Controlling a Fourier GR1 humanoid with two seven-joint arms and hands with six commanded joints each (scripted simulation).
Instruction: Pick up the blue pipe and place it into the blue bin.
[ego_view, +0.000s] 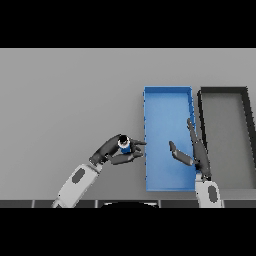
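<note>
Step in hand: carry phase. The left hand (114, 150) has the blue pipe (124, 146) in its grasp, fingers and thumb curled round it, the pipe seen end-on as a short blue cylinder with a pale rim at its top. Hand and pipe sit just left of the blue bin (167, 91), near its near-left corner, not yet over its wall. Whether the pipe is clear of the grey table (65, 100) I cannot tell from this view; judged lifted, since the hand wraps it from the side.

Next move, as I judge it: carry the pipe to the right across the bin's left wall, high enough that it does not clip the rim, then let go over the blue floor.

Right hand (192, 152): fingers straight and relaxed, holding nothing, lying over the near-right part of the blue bin and its right wall. Risk: it takes up room inside the bin, so the drop is best aimed at the left or far part.

Containers:
- blue bin: no object inside, only the right hand over it
- dark grey bin (224, 90), just right of the blue one: nothing in it
</note>
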